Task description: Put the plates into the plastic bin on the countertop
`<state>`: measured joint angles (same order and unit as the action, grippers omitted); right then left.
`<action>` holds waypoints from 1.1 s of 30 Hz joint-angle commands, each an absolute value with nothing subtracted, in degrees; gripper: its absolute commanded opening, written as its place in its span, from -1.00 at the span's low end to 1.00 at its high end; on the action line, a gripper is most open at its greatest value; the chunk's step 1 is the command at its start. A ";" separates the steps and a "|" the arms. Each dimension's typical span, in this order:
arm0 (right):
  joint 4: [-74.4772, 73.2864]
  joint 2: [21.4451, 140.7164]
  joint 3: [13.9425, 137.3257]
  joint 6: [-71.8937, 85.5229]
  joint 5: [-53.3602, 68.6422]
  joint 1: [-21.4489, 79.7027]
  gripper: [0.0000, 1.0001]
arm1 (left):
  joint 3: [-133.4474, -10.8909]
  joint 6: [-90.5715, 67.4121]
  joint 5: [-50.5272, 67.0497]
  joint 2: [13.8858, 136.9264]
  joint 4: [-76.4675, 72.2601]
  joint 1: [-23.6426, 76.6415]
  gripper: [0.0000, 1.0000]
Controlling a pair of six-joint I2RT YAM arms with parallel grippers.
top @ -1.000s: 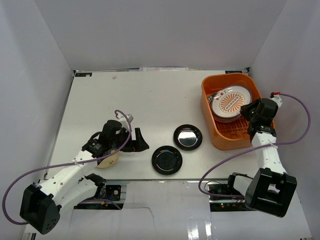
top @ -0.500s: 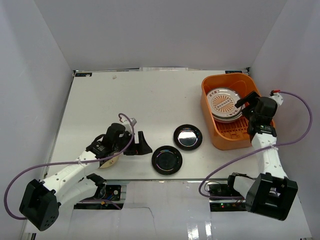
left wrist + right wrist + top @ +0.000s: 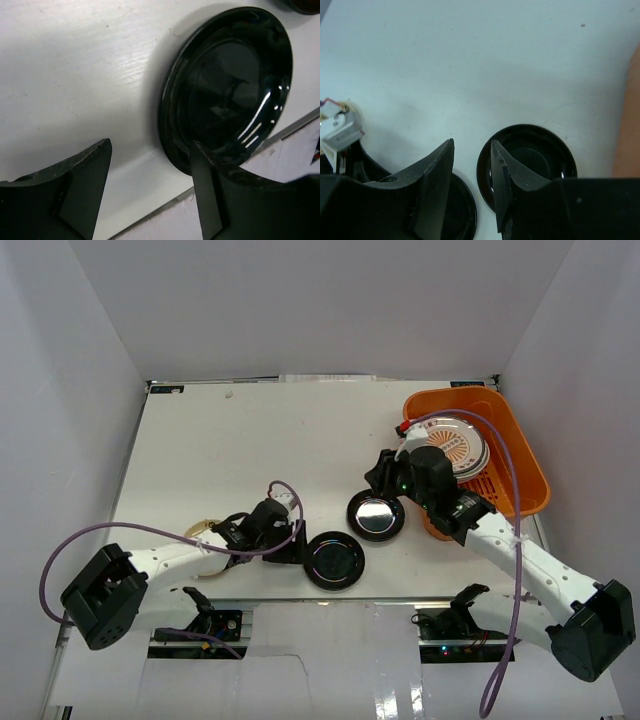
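Note:
Two glossy black plates lie near the countertop's point(image 3: 250, 440) front edge, the near one point(image 3: 334, 560) and the far one point(image 3: 375, 515). My left gripper point(image 3: 293, 541) is open, low at the near plate's point(image 3: 230, 85) left rim. One of its fingers point(image 3: 210, 190) overlaps that rim, and bare table shows between the jaws. My right gripper point(image 3: 385, 475) hovers open over the far plate's point(image 3: 535, 160) left edge, holding nothing. The orange plastic bin point(image 3: 520, 455) holds the sunburst plate point(image 3: 455, 445) on top of other plates. A cream plate point(image 3: 200, 528) peeks out from under my left arm.
White walls enclose the table on three sides. My right arm crosses the bin's front left corner. The bin's wall point(image 3: 630, 115) shows at the right of the right wrist view. The table's front edge runs just below the near black plate.
My right gripper let go of the sunburst plate in the bin and swung left over the far black plate. The bin stayed where it was. My left gripper slid right to the near black plate.

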<state>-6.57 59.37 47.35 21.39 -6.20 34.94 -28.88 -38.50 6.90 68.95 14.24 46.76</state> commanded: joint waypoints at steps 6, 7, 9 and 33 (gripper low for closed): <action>-10.72 61.61 42.54 18.20 -11.51 42.89 -0.07 | -30.58 -38.85 3.86 76.19 8.35 47.55 0.26; -11.33 62.39 42.37 17.58 -11.34 43.41 -0.02 | -30.50 -38.85 4.04 76.72 7.57 47.55 0.22; -13.18 64.68 42.36 15.91 -12.13 44.91 0.10 | -30.41 -38.85 3.96 77.25 7.29 47.55 0.03; -7.13 65.66 52.75 19.94 -11.87 47.37 0.26 | -40.69 -38.32 -24.58 42.39 31.28 42.90 -1.00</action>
<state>-9.52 67.90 52.12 17.21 -10.72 47.31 -37.80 -38.74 -16.71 47.11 27.09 44.86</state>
